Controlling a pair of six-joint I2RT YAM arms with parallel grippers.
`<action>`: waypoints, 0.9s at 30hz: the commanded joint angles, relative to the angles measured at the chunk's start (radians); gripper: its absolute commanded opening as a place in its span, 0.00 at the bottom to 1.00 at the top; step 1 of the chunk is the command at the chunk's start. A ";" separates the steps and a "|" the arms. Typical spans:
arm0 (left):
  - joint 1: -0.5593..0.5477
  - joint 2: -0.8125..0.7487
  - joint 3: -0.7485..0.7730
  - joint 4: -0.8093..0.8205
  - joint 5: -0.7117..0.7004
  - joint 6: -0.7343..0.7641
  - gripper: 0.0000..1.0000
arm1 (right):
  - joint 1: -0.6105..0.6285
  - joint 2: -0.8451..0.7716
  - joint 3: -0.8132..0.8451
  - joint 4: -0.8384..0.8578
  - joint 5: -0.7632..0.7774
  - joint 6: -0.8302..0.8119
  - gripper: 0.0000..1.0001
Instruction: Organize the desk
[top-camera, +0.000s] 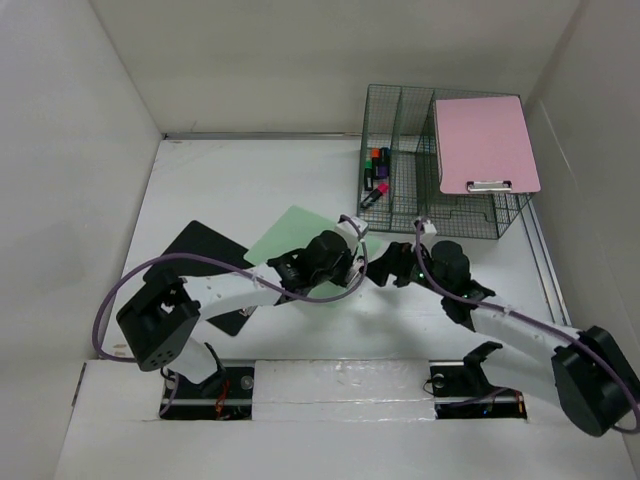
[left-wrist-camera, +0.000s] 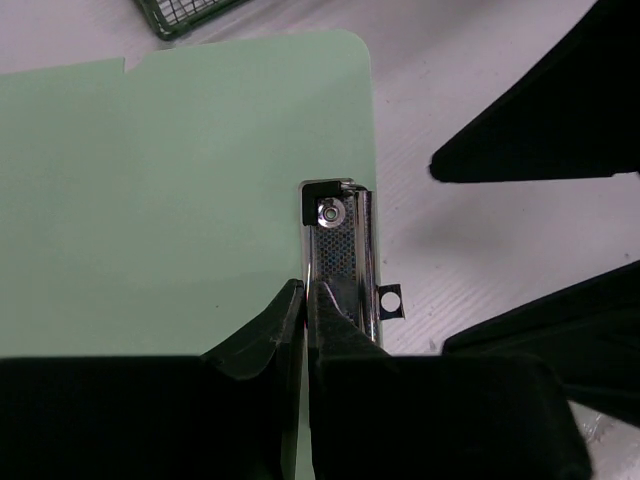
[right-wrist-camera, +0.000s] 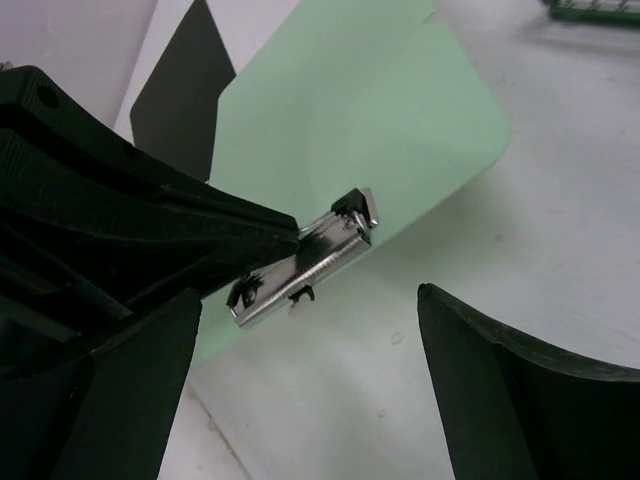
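Pinching the metal clip (left-wrist-camera: 340, 260) of the green clipboard (left-wrist-camera: 180, 200), my left pincer (left-wrist-camera: 305, 300) is closed tight on it. My right pincer (right-wrist-camera: 305, 300) gapes wide just beside that clip, gripping nothing. The board slants up from the white desk (top-camera: 250, 180), with a black clipboard (top-camera: 195, 250) to its left and the green wire rack (top-camera: 400, 120), carrying a pink clipboard (top-camera: 485, 140), beyond.

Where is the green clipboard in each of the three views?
Top external: clipboard at centre, lower left of the rack.
Left wrist: clipboard fills the left side.
Right wrist: clipboard at upper middle.
Shared landmark: the rack, at the top edge in both wrist views.
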 joint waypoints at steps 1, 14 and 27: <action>-0.001 -0.042 -0.013 0.023 0.041 -0.023 0.00 | 0.047 0.088 -0.012 0.238 0.058 0.093 0.94; -0.020 -0.138 -0.059 0.035 0.076 -0.055 0.00 | 0.108 0.214 -0.066 0.441 0.210 0.253 0.73; -0.020 -0.178 -0.085 0.061 0.043 -0.067 0.00 | 0.170 0.295 -0.051 0.524 0.190 0.325 0.51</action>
